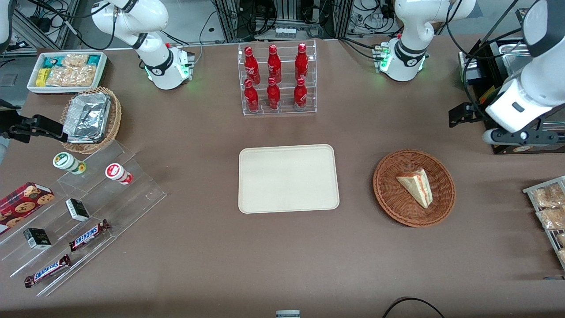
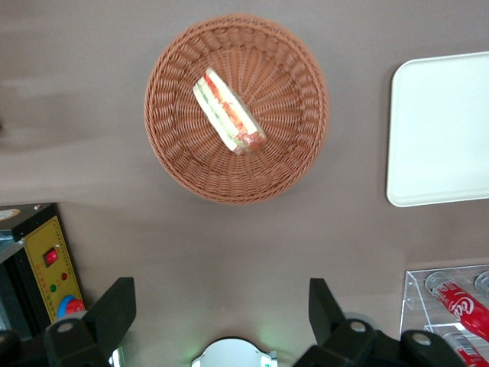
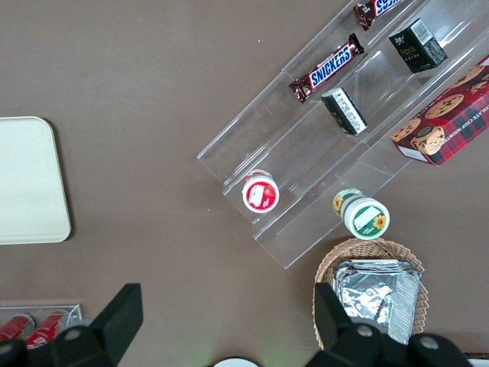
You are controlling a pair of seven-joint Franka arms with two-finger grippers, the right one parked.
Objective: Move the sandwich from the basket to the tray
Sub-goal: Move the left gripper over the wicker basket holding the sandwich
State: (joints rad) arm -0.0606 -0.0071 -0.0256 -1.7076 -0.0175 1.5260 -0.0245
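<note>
A: On the brown tabletop point(image 1: 203, 260) we see the bare tray point(image 1: 288, 179), then the sandwich point(image 1: 416, 187) in the basket point(image 1: 388, 194).

B: Our gripper point(image 2: 221, 313) hangs raised beside the basket, fingers spread, empty.

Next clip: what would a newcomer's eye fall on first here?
Probably the six red bottles in their clear rack, standing farther from the front camera than the bare cream tray at the table's middle. Next, the sandwich lying alone in the reddish-brown basket beside the tray, toward the working arm's end. The gripper hangs open, high above the table, well short of the basket.
</note>
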